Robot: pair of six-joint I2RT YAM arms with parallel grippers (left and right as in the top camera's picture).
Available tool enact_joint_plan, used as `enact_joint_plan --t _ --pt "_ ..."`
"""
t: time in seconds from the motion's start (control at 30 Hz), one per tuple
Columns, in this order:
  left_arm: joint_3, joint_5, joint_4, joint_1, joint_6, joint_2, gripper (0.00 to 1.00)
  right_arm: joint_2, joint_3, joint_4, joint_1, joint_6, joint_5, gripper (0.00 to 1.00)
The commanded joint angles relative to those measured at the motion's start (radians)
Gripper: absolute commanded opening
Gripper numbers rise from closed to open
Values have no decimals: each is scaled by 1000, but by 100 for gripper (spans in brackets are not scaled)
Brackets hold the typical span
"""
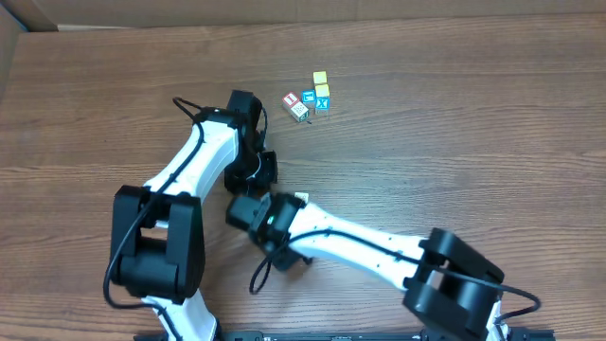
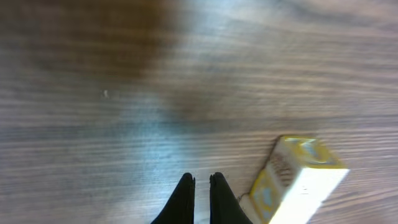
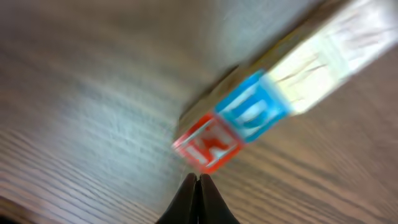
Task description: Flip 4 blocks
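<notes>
showing red block point(image 3: 208, 144) lettered m beside blue block point(image 3: 252, 107), left claw point(image 2: 201, 182) closed empty, right claw point(image 3: 198, 182) closed empty

The left arm point(image 1: 199, 152) reaches up, ending just left of the blocks point(image 1: 308, 99). The right arm point(image 1: 350, 242) stretches leftward, farther from the blocks. The left gripper point(image 2: 200, 178) and the right gripper point(image 3: 197, 177) each have fingers pressed together, empty.

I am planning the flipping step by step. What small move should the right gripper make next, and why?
Probably open the right gripper slightly. Its jaws are shut with nothing between them, and the red block lies just ahead of its tips in the wrist view, so it could not grasp it as it stands.
</notes>
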Motion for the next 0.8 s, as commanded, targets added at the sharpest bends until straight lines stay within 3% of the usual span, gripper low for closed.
enact_joint_plan --t 0.0,0.37,0.77 --pt "-5 11 -27 2 22 64 4 -93 37 -7 -108 132 1 4" --pt "-5 169 -138 -6 154 132 4 -87 -40 8 -453 187 -163 4" --pt "-5 165 -212 -10 173 132 4 -85 -263 209 -537 258 -164 4"
